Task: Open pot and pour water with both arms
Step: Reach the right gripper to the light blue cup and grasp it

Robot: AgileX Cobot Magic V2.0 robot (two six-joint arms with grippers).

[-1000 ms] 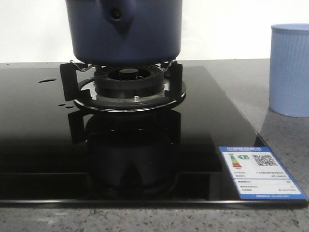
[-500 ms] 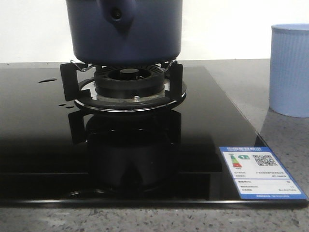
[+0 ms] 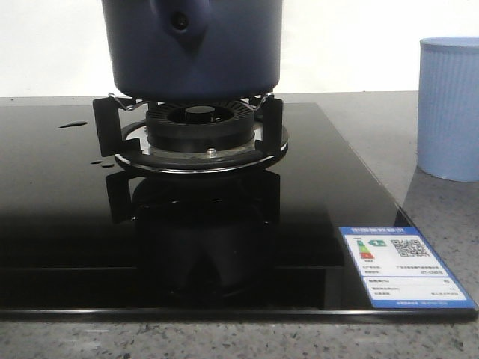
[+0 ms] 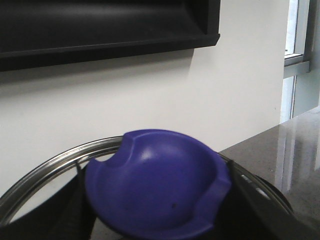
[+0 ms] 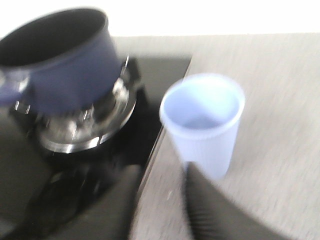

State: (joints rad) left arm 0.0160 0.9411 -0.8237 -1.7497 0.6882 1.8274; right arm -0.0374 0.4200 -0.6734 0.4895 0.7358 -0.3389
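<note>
A white wall is backing a grey speckled tabletop (image 3: 441,202) that is carrying a glossy black glass cooktop (image 3: 60,194). The pot (image 3: 193,48), dark navy with a round hole in its handle bracket, is sitting on the burner's black support prongs (image 3: 105,123) above the burner ring (image 3: 200,127), at about 12 o'clock in the front view; the right wrist view is showing its mouth uncovered and dark inside. A pale blue ribbed cup (image 3: 449,108) is standing on the tabletop at 3 o'clock of the pot, well apart from it and just off the cooktop's right edge. An energy label sticker (image 3: 404,268) is lying on the glass at 5 o'clock, near the front corner.

The left tool (image 4: 157,220) is gripping a blue domed lid knob (image 4: 155,187), its dark fingers (image 4: 80,200) pressing at both sides, with the steel lid rim (image 4: 55,162) curving behind. The right tool (image 5: 160,200) is hanging with its fingers parted and holding nothing, the cup showing beyond the gap; this view is blurred.

Against the earlier frames, pot, cup and sticker are sitting unchanged.

Bare tabletop is lying between cooktop edge and cup, and along the front edge.
</note>
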